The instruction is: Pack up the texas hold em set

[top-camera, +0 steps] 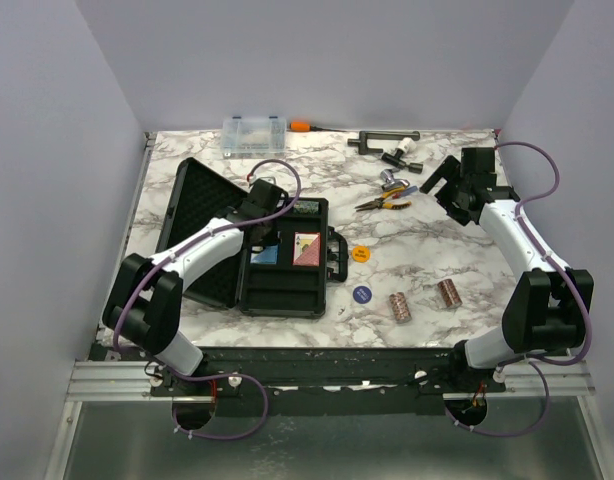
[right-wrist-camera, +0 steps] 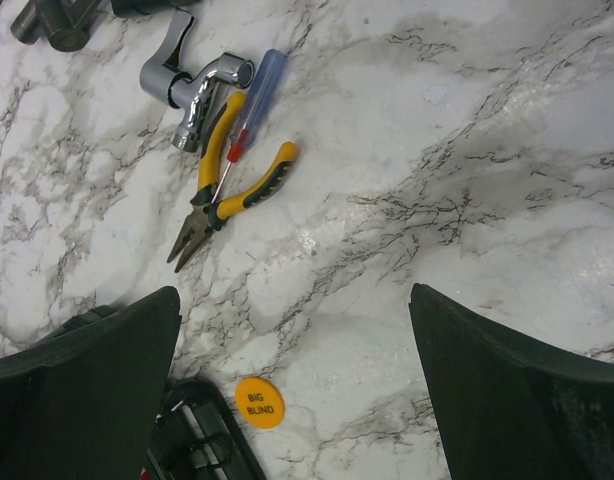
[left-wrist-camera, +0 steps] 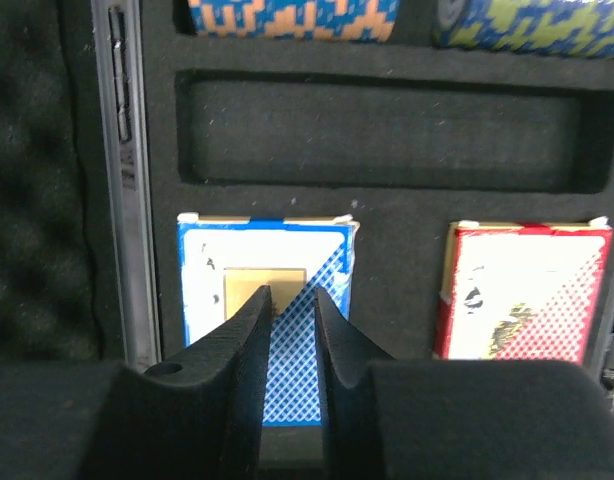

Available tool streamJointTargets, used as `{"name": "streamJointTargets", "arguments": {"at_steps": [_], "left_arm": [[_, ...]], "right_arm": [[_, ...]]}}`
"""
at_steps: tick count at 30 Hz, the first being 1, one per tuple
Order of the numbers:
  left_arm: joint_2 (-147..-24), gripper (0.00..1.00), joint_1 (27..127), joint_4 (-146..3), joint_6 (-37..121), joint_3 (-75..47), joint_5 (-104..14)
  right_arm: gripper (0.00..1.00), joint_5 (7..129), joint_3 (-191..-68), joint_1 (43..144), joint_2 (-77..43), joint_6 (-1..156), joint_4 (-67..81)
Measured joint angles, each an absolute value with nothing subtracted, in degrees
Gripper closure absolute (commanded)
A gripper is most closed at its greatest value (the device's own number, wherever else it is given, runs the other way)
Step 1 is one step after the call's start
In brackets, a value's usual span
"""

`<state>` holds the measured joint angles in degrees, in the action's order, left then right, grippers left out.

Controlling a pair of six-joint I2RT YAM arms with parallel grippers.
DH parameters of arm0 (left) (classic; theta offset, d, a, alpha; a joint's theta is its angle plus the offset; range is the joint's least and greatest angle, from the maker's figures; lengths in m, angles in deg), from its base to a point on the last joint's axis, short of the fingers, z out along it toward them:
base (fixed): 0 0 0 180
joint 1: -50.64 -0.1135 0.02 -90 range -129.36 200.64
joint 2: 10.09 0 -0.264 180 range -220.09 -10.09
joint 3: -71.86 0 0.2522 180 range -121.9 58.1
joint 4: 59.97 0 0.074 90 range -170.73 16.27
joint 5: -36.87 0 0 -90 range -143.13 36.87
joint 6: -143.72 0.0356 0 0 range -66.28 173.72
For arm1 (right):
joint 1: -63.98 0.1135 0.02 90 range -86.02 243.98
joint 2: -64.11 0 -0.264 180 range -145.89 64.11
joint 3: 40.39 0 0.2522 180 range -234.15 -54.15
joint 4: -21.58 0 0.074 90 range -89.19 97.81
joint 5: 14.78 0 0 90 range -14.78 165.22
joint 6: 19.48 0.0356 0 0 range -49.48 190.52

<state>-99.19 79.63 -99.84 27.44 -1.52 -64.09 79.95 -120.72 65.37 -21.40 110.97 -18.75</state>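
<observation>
The black case [top-camera: 202, 235] lies open at centre left, lid folded back to the left. In its foam tray sit a blue deck [left-wrist-camera: 212, 290] and a red deck [left-wrist-camera: 522, 290], with chip rolls [left-wrist-camera: 292, 18] in the top slot and an empty long slot [left-wrist-camera: 387, 130] between. My left gripper [left-wrist-camera: 290, 292] hovers over the blue deck, jaws slightly apart with nothing between them. On the table lie an orange disc [top-camera: 360, 253], a blue disc [top-camera: 362, 294] and two brownish chip rolls [top-camera: 399, 306]. My right gripper [right-wrist-camera: 294, 295] hangs wide open above the marble, beyond the orange disc [right-wrist-camera: 259, 402].
Yellow-handled pliers [right-wrist-camera: 227, 195], a screwdriver [right-wrist-camera: 252, 110] and a chrome fitting [right-wrist-camera: 192, 80] lie to the left of the right gripper. A clear organiser box [top-camera: 254, 135] and a black clamp tool [top-camera: 382, 140] stand along the back edge. The case handle [right-wrist-camera: 197, 440] points right.
</observation>
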Motion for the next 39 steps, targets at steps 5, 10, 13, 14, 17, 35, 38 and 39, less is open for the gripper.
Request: {"name": "streamJointTargets", "arguments": {"at_steps": [5,10,13,14,17,35,38,39], "left_arm": [[-99.6,0.67,79.6,-98.9,26.5,-1.9,-64.1],[-98.9,0.54,79.7,-97.8,26.3,-1.1,-64.0],[-96.4,0.43,80.1,-97.7,26.7,0.9,-64.1],[-95.2,0.36,80.2,-98.0,26.9,1.5,-64.1],[-90.1,0.24,80.7,-99.8,27.8,2.6,-64.0],[-62.3,0.07,80.8,-109.4,39.1,-7.0,-61.7],[-59.3,0.07,80.8,-108.6,40.8,-3.6,-61.6],[-58.3,0.07,80.8,-108.2,41.3,-2.2,-61.6]], "right_arm": [[0.0,79.9,-120.7,65.4,-21.4,110.9,-18.8],[0.0,79.7,-120.7,65.4,-21.4,110.9,-18.7],[0.0,79.1,-120.7,65.4,-21.4,110.9,-18.6],[0.0,78.8,-120.6,65.4,-21.4,110.9,-18.4],[0.0,77.6,-120.2,65.4,-21.4,110.5,-17.6],[0.0,68.7,-116.9,65.4,-20.6,108.3,-12.2],[0.0,66.9,-116.9,65.4,-20.6,108.1,-11.9],[0.0,66.2,-116.9,65.4,-20.6,108.1,-11.9]]}}
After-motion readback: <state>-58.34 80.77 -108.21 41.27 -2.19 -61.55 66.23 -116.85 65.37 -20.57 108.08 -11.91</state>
